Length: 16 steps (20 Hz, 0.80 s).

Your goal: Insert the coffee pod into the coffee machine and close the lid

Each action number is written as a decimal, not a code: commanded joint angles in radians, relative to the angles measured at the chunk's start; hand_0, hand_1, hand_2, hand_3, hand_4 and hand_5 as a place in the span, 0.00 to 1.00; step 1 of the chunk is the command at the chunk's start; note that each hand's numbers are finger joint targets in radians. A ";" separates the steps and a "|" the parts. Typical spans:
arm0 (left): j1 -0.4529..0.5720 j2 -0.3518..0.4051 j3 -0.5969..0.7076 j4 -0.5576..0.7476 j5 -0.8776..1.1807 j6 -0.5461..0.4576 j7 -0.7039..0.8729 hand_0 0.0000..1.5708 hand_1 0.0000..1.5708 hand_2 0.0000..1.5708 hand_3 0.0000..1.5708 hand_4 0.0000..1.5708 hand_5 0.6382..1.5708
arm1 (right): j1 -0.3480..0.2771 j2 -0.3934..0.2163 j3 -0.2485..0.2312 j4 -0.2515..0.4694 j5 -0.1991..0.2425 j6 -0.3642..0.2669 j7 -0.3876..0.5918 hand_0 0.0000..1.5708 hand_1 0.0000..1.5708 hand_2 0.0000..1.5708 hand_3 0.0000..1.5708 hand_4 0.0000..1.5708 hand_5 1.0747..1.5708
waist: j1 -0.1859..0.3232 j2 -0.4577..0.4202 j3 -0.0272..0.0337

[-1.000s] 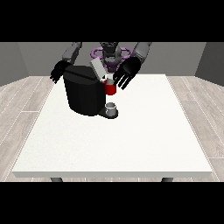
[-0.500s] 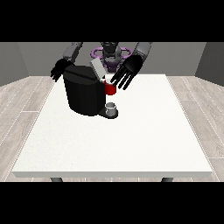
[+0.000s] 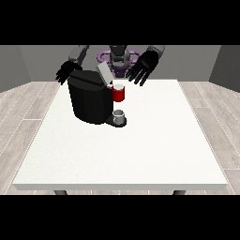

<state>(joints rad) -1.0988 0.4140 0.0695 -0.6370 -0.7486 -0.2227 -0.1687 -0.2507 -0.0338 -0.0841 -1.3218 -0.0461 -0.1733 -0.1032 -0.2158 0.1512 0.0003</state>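
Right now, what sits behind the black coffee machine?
Behind the black coffee machine, the hand at the view's left shows above its top edge. The table behind it is covered.

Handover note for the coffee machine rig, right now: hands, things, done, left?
Hand at the view's right: open, fingers spread, raised above the table beside the machine, holding nothing.
Hand at the view's left: behind the machine, fingers unclear.
Black coffee machine on the white table; grey lid tilted up, a red thing at the machine, a grey thing on its base.
Left: close the lid.
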 commanded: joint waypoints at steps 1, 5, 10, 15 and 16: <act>0.064 -0.084 0.011 -0.024 0.039 -0.015 0.030 0.00 0.00 0.00 0.00 0.00 1.00 | 0.063 0.000 -0.011 0.036 -0.009 0.012 -0.032 0.00 0.00 0.00 0.00 0.28 1.00 | 0.050 -0.092 0.0001; 0.118 -0.115 0.154 -0.004 0.188 0.003 0.007 0.00 0.00 0.00 0.00 0.00 1.00 | 0.088 0.020 0.000 -0.003 0.006 -0.031 0.023 0.00 0.00 0.00 0.00 0.25 1.00 | 0.087 -0.159 -0.0014; 0.286 -0.259 0.252 -0.014 0.345 0.006 -0.072 0.00 0.00 0.00 0.00 0.00 1.00 | 0.169 -0.046 -0.047 0.005 -0.020 0.019 -0.007 0.00 0.00 0.00 0.00 0.31 1.00 | 0.172 -0.295 -0.0014; 0.396 -0.290 0.271 -0.031 0.396 -0.019 -0.092 0.00 0.00 0.00 0.00 0.00 1.00 | 0.164 -0.093 -0.009 -0.067 -0.013 0.079 0.064 0.00 0.00 0.00 0.00 0.22 1.00 | 0.206 -0.386 -0.0011; 0.406 -0.280 0.291 -0.029 0.396 0.028 -0.088 0.00 0.00 0.00 0.00 0.12 1.00 | 0.147 -0.094 0.022 -0.107 -0.027 0.118 0.113 0.00 0.00 0.00 0.00 0.24 1.00 | 0.183 -0.377 -0.0014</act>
<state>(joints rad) -0.7706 0.1545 0.3233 -0.6603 -0.3940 -0.2207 -0.2387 -0.0901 -0.1026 -0.0919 -1.3644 -0.0589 -0.1075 -0.0648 -0.0423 -0.1772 -0.0006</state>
